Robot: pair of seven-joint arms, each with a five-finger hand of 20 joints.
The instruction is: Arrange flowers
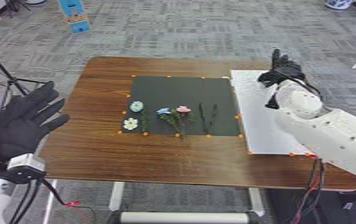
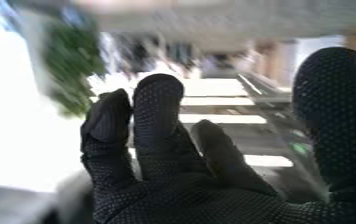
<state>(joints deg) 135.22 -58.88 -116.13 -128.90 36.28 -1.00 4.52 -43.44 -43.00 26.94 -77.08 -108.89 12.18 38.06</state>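
Flowers (image 1: pixel 164 111) and stems (image 1: pixel 203 119) lie on the black mat (image 1: pixel 179 90). The right hand (image 1: pixel 284 74), fingers spread, is at the white board's (image 1: pixel 268 127) far end; the left hand (image 1: pixel 22 120), fingers apart, is beside the table (image 1: pixel 77 160). A pot (image 1: pixel 339 4) stands beyond.

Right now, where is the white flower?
In the head view, the white flower lies at the lower left corner of the dark mat, just below the pale green flower and beside a green stem.

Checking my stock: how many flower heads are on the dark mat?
4: pale-green head and white head at left on the mat, blue head and pink head near its middle.
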